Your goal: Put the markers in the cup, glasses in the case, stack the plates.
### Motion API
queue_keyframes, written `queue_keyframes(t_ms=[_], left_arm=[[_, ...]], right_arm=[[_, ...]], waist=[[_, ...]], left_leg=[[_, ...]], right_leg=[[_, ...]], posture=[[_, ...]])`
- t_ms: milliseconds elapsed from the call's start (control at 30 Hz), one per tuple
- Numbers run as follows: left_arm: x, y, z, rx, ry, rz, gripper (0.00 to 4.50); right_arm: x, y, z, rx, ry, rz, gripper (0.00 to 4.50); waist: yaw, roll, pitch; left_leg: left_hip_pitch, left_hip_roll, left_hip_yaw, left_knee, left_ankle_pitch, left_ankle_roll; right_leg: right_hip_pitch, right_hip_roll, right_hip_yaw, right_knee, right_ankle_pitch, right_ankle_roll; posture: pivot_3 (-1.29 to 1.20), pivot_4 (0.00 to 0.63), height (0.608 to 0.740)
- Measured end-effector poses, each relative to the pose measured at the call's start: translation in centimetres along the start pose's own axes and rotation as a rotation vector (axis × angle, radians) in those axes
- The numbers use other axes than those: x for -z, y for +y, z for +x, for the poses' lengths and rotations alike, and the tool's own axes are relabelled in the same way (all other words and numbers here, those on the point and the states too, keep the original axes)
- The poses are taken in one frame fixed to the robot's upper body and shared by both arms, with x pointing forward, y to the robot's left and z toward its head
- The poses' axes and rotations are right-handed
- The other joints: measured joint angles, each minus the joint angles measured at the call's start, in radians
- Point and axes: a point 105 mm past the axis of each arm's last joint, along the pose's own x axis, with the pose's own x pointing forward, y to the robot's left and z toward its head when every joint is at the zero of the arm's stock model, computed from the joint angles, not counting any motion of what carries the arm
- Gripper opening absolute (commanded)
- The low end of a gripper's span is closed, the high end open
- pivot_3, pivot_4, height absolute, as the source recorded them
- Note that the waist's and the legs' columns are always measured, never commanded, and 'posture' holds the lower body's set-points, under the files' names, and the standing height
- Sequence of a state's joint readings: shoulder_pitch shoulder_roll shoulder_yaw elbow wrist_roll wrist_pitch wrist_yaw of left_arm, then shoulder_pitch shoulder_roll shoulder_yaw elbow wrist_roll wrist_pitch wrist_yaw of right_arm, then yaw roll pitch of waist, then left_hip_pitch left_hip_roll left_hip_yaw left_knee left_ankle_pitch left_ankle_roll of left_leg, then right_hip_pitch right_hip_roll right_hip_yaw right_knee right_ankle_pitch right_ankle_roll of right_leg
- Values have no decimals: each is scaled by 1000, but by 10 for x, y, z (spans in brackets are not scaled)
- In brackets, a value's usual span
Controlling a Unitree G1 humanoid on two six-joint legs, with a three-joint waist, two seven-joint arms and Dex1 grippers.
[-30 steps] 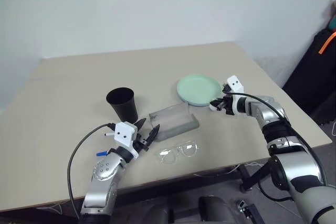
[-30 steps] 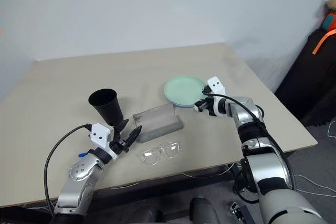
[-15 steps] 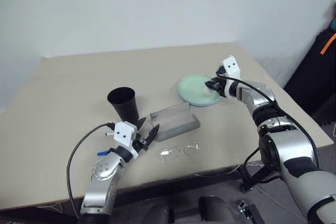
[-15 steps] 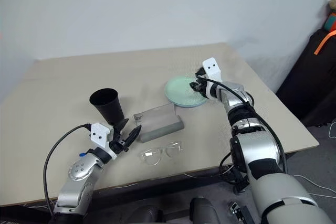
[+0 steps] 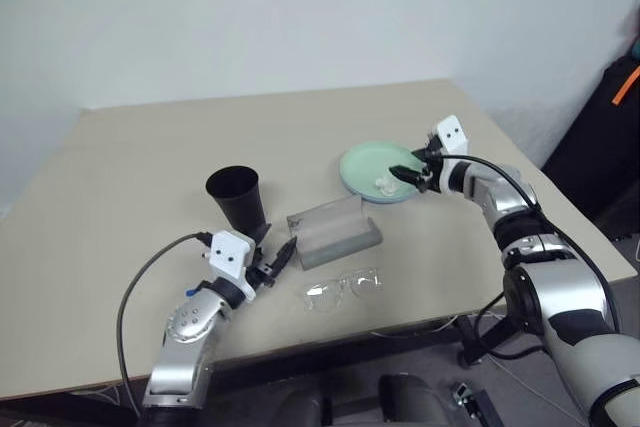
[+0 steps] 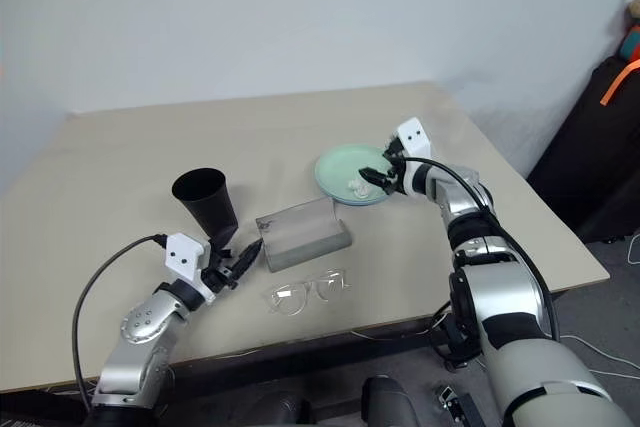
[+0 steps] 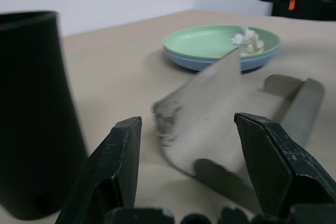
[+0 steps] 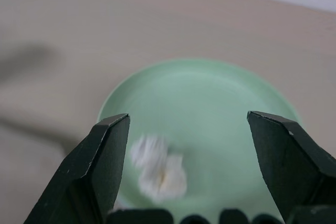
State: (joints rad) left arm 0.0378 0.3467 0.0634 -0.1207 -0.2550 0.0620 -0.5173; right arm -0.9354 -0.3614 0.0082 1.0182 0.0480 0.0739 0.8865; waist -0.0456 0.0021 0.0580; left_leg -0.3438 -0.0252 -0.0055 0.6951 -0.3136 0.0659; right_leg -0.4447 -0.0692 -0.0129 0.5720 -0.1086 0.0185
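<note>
The mint green plate [image 5: 372, 161] lies on top of the light blue plate [image 7: 210, 62], right of the table's middle. A small white lump [image 8: 158, 169] rests on the green one. My right gripper [image 5: 408, 173] hovers open over that plate's right side, with the lump below its fingers. The grey case [image 5: 333, 230] lies open in front of the plates, and the clear glasses [image 5: 343, 289] lie nearer the front edge. The black cup [image 5: 236, 195] stands upright left of the case. My left gripper [image 5: 277, 247] is open and empty, between cup and case. A marker is mostly hidden under my left arm, its blue end showing.
The table [image 5: 150, 157] has bare surface behind and to the left of the cup. Its right edge runs close past the plates. Dark bags [image 5: 610, 137] stand on the floor beyond the right side.
My right gripper was shut on the white lump beside the plates. It moved over the green plate and opened, and the lump now lies on the plate. The left gripper stays open.
</note>
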Motion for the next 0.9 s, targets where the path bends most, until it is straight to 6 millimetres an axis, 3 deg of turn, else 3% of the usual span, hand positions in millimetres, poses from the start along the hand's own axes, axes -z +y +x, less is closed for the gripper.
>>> queue_keyframes(t_ms=[167,300,467,633,733,900], left_arm=[[-29,25,8,41,-22,29,2944],[-41,37,12,110,20,56,2944],[-46,36,17,185,50,18,2944],[-54,-14,31,620,222,82,2944],[-51,-40,31,791,272,100,2944],[-44,-53,32,899,344,129,2944]], right_arm=[[33,15,-22,-105,20,-32,3867],[36,26,-33,-168,-15,-42,3867],[38,35,-39,-201,-32,-21,3867],[52,51,-39,-198,-42,-3,3867],[59,55,-39,-181,-41,18,3867],[57,57,-42,-146,-64,15,3867]], waist=[[-2,1,0],[-7,1,0],[-6,1,0],[0,-4,0],[-4,-3,1],[-2,-3,1]], left_leg=[[1,0,1,0,0,0],[3,1,3,1,0,0],[3,1,3,1,0,0],[1,0,2,2,0,0],[2,0,3,2,0,0],[2,1,3,2,0,0]], right_leg=[[0,1,1,2,0,0],[1,2,1,2,0,0],[1,2,2,2,0,0],[1,2,2,2,0,0],[0,2,4,2,0,0],[0,4,4,3,0,0]], posture=[[0,0,728],[0,0,728],[0,0,728],[0,0,728],[0,0,728],[0,0,728]])
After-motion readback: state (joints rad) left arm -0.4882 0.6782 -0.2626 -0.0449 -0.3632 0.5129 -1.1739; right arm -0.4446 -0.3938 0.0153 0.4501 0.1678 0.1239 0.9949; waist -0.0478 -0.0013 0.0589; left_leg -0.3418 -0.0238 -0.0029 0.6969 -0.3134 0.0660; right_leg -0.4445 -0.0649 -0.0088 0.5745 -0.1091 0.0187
